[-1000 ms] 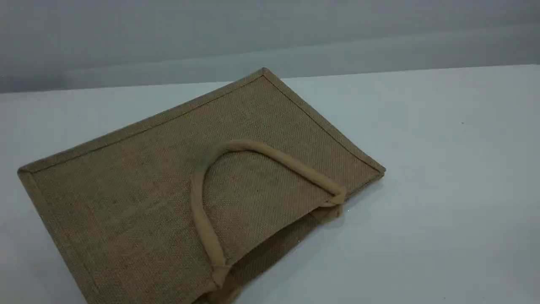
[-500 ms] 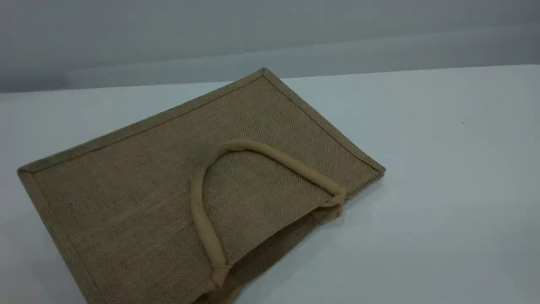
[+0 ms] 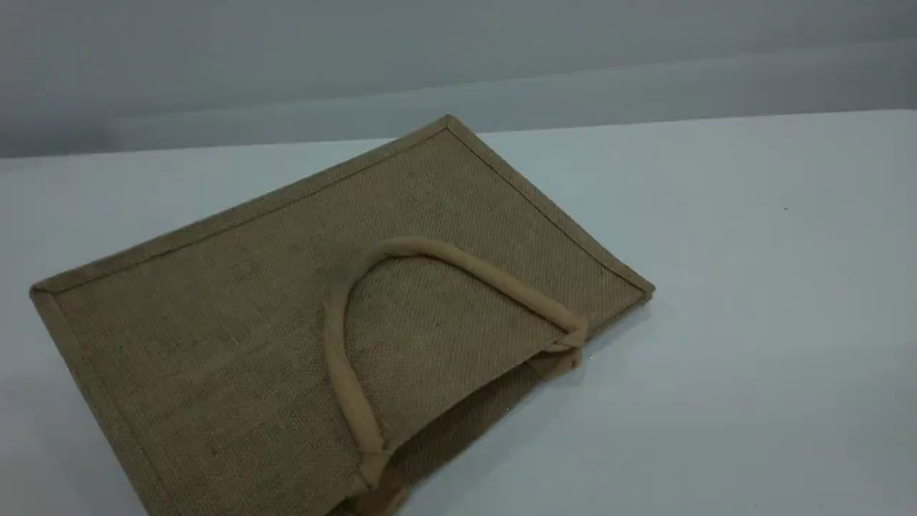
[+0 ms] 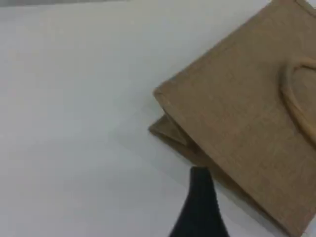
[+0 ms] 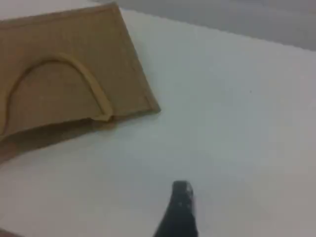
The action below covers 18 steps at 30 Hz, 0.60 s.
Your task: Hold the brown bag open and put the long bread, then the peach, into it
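Note:
The brown bag (image 3: 215, 322) lies flat on the white table, its light loop handle (image 3: 458, 261) folded back onto the upper panel. Its mouth faces the near right and gapes only slightly. In the left wrist view the brown bag (image 4: 247, 108) shows a corner, with one dark fingertip (image 4: 200, 197) of my left gripper hovering beside it over the table. The right wrist view shows the brown bag (image 5: 64, 34) at upper left and my right gripper's fingertip (image 5: 178, 202) well clear of it. Nothing is held by either gripper. The long bread and the peach are out of view.
The white table (image 3: 752, 287) stretches to the right of the bag and ends at a grey wall (image 3: 458, 57) behind. Neither arm shows in the scene view.

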Available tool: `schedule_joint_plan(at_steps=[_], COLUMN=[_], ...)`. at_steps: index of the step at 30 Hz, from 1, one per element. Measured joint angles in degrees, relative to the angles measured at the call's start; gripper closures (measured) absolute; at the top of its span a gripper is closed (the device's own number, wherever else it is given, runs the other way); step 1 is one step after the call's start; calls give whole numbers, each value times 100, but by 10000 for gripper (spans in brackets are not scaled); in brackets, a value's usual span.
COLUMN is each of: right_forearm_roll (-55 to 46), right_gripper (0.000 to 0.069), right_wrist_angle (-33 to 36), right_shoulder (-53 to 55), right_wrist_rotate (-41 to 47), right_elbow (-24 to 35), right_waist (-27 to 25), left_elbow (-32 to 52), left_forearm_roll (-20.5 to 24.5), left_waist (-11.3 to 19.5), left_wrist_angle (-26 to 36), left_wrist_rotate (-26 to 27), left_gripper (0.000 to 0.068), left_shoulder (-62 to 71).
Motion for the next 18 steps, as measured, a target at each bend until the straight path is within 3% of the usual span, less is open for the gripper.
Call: schedule_joint_plan(at_steps=[18], right_forearm_roll=[-4], right_gripper=[120], right_wrist_angle=[6], right_shoulder=[-150], right_wrist_rotate=[0], right_elbow=[0], right_waist=[0], left_elbow=[0], left_forearm_roll=[0], left_waist=[0], left_wrist_angle=[0], left_wrist_rotate=[0], left_gripper=[184], left_shoulder=[-152])
